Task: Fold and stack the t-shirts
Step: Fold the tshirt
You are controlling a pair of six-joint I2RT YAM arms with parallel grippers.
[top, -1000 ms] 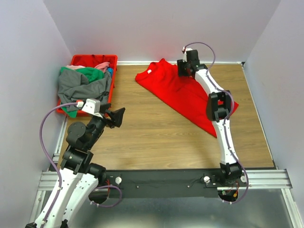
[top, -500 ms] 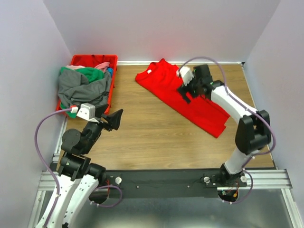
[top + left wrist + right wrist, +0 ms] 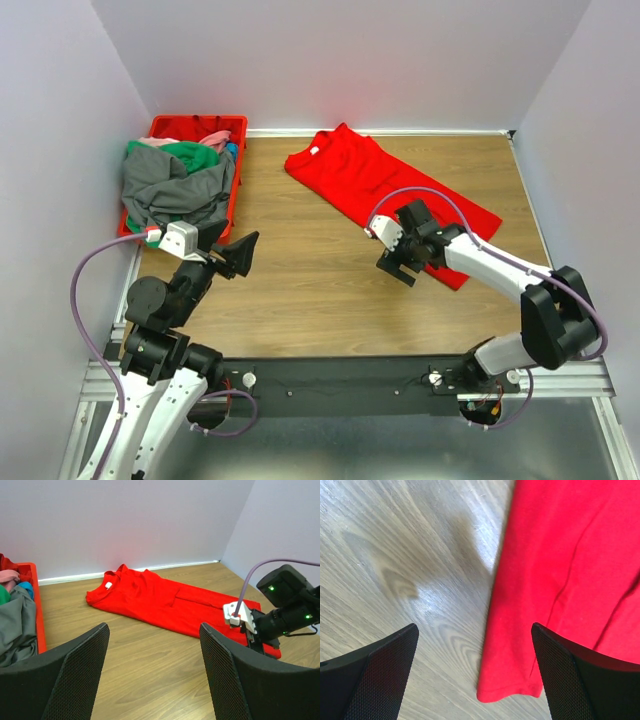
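Red t-shirt (image 3: pixel 365 180) lies flat at one o'clock, its near hem under the right gripper (image 3: pixel 397 265), spread wide like the left gripper (image 3: pixel 243 253), where a shallow pinch might lift only one layer.

We see a bright red t-shirt (image 3: pixel 370 185) on the brown wood-grain desk (image 3: pixel 300 275). The red crate (image 3: pixel 195 122) holds grey, green and pink t-shirts (image 3: pixel 175 185).

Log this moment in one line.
red shirt: flat on table | left gripper: open, empty, by crate | right gripper: open, empty, over shirt's near hem corner | crate: other shirts heaped
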